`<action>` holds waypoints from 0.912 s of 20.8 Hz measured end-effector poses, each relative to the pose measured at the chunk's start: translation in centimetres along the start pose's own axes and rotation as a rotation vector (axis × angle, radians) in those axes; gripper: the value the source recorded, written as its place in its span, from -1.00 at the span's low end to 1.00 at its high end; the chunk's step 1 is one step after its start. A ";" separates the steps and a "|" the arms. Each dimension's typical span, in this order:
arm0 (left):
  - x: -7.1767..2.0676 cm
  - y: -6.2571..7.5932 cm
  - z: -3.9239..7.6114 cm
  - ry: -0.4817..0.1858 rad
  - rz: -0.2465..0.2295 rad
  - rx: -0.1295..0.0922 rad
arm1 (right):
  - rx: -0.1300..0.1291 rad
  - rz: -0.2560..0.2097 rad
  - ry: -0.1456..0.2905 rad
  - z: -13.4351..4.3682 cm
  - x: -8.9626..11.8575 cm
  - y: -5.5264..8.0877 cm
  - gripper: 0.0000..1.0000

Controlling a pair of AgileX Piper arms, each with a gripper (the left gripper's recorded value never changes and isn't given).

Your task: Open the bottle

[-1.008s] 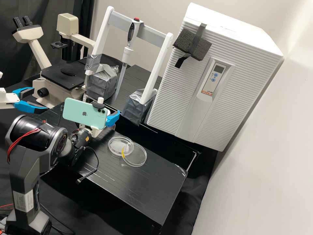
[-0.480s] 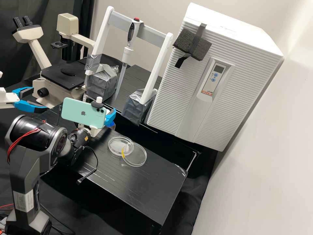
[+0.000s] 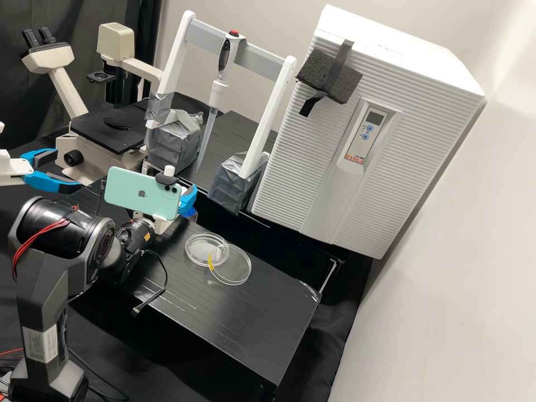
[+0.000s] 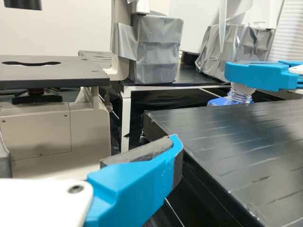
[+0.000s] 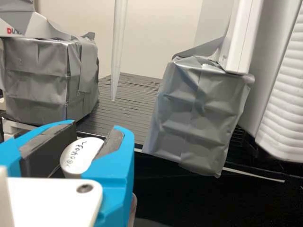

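Observation:
The bottle (image 4: 234, 97) is clear plastic with a blue label and stands at the far edge of the black platform (image 4: 246, 142). Its white cap (image 5: 78, 156) has handwriting on top. My right gripper (image 5: 83, 142) is shut on this cap, one blue finger on each side. In the high view the right gripper (image 3: 188, 202) sits behind a mint-green phone (image 3: 142, 192) mounted on its wrist, and the phone hides part of the bottle. My left gripper (image 3: 53, 170) hovers open at the far left beside the microscope, well away from the bottle; one finger (image 4: 137, 175) is near in its own view.
Two clear petri dishes (image 3: 206, 248) (image 3: 230, 264) lie on the black platform (image 3: 240, 312). A microscope (image 3: 89, 128) stands at the back left. A pipette (image 3: 215, 95) hangs on a white stand with taped grey blocks (image 3: 173, 137) at its feet. A white ribbed machine (image 3: 368, 134) is on the right.
The right gripper and its phone have shifted slightly left over the bottle. The left gripper has stayed in place.

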 end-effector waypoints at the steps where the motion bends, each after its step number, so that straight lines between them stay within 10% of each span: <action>1: 0.00 0.0 0.0 0.001 0.000 0.000 | 0.000 0.000 0.000 0.0 0.0 0.0 -1.00; 19: 0.23 0.2 0.1 -0.003 0.009 0.000 | 0.008 0.059 0.048 -1.3 -1.1 1.8 -1.00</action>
